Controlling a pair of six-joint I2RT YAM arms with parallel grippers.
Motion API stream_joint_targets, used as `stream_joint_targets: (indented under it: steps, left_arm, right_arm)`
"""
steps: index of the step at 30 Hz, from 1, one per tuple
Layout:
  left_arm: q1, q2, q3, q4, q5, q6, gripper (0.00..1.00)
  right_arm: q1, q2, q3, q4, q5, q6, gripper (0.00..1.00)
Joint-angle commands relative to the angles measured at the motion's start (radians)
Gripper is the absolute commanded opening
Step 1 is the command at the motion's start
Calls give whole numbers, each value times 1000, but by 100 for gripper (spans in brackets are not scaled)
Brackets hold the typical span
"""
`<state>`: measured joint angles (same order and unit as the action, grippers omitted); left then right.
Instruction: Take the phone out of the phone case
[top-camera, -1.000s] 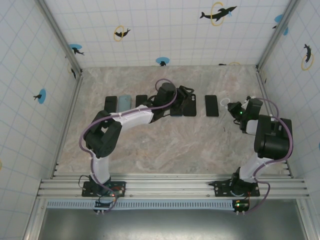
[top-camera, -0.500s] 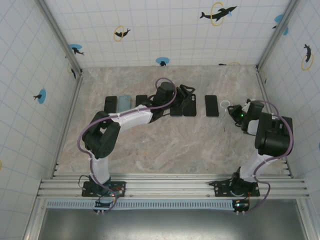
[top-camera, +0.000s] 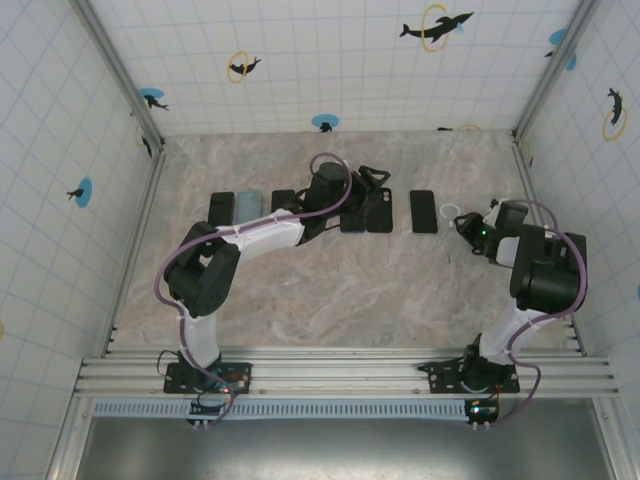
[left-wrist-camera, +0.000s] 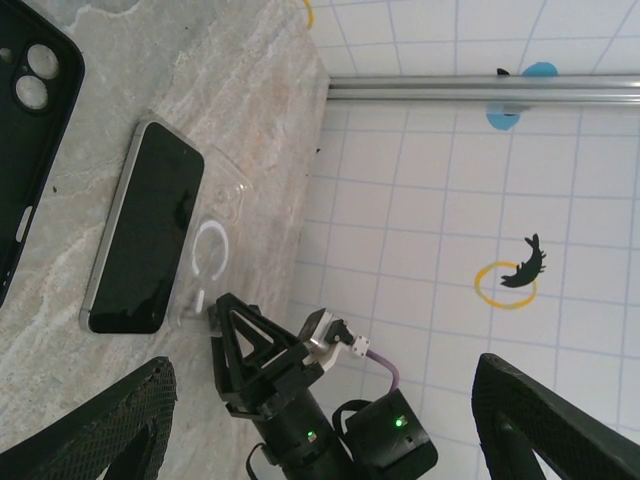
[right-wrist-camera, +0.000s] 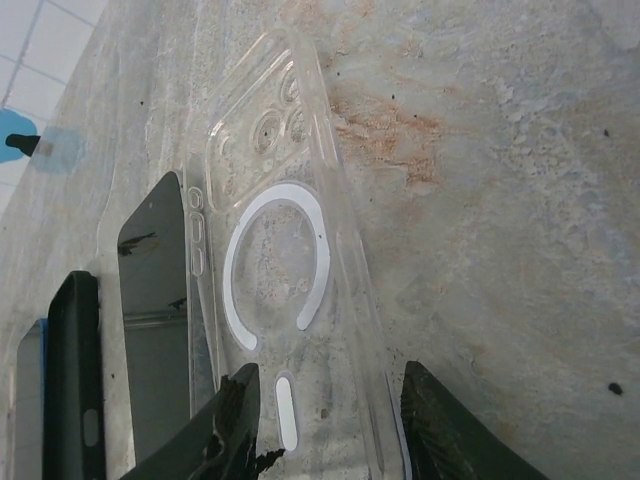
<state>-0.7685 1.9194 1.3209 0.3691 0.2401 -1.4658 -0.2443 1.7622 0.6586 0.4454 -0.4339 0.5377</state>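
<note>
Well left of the left gripper (top-camera: 370, 180): a black slab (top-camera: 221, 208), a pale blue one (top-camera: 246, 208) and another dark one (top-camera: 283, 200) lie in a row on the marble table (top-camera: 300, 290). Whether each is a phone or a case cannot be told.
Left gripper: its fingers (left-wrist-camera: 110, 430) stand wide apart with nothing between them, held above the middle of the row.
Just beneath the left gripper: a blue case (top-camera: 352, 218) and a black case (top-camera: 378, 214) lie side by side. The black one shows round camera cut-outs.
Phone (top-camera: 424, 211): lies flat with its screen up and a silver edge showing, out of any case. It sits to the right of the left gripper and just left of the right gripper (top-camera: 464, 224).
Clear case (right-wrist-camera: 270, 250): lies flat and empty, with a white ring in its back, just beside the phone's right edge and directly ahead of the right gripper.
Right gripper: it is low over the table and its fingers (right-wrist-camera: 235, 430) stand apart on either side of the clear case's near end. Whether they touch the case walls cannot be told.
</note>
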Motion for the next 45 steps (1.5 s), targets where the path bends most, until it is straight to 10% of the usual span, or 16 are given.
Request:
stream_joint_targets:
  steps: [1, 20, 33, 36, 38, 45]
  left_arm:
    - [11, -19, -14, 21, 15, 12, 79]
    - [39, -35, 23, -91, 41, 150, 78]
    - [135, -182, 55, -492, -63, 1034, 97]
    - [218, -257, -45, -473, -12, 1146, 97]
    - [270, -312, -129, -441, 14, 1224, 97]
    - [503, -520, -534, -202, 25, 1362, 97]
  right_arm:
    - [-7, -17, 43, -47, 23, -52, 41]
    - [-1, -107, 114, -215, 129, -220, 53]
    - [147, -303, 181, -380, -54, -465, 67]
    - [157, -364, 139, -376, -45, -507, 72]
    - [153, -399, 98, -326, -31, -517, 98]
    - [113, -465, -162, -69, 39, -494, 97]
